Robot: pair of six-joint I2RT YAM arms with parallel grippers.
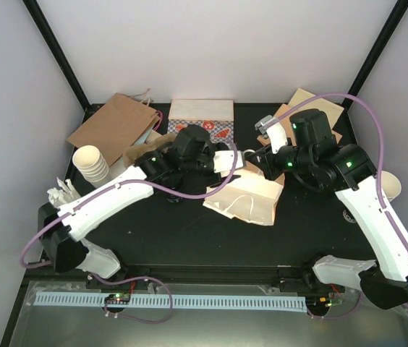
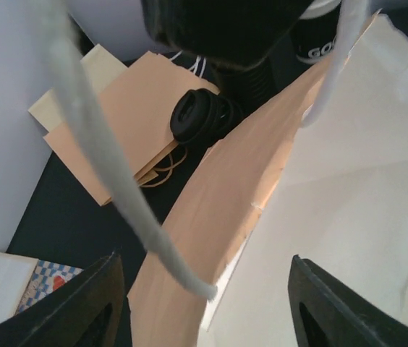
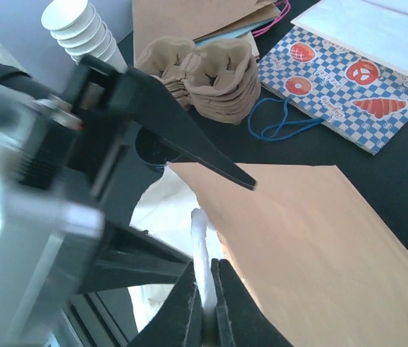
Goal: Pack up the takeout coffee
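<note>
While the small round cups with black lids [image 2: 197, 116] lay close together in the upper middle of the left wrist view, just beside a flat pile of tan paper bags [image 2: 128, 108], they could not be told apart from the black table [image 1: 189, 246] in the top view. Below them ran the mouth edge of a tan paper bag with white inside [image 2: 218, 210], which was held upright at the centre of the top view. The left gripper [image 2: 207, 293] had its jaws spread apart, one black finger on each side of this edge. The right gripper [image 3: 205, 293] pinched the bag's white cord handle [image 3: 198, 231]. At the top of the right wrist view sat brown pulp cup carriers [image 3: 215, 76], a stack of cream paper cups [image 3: 81, 29] and a blue-checked paper sheet [image 3: 349, 79].
</note>
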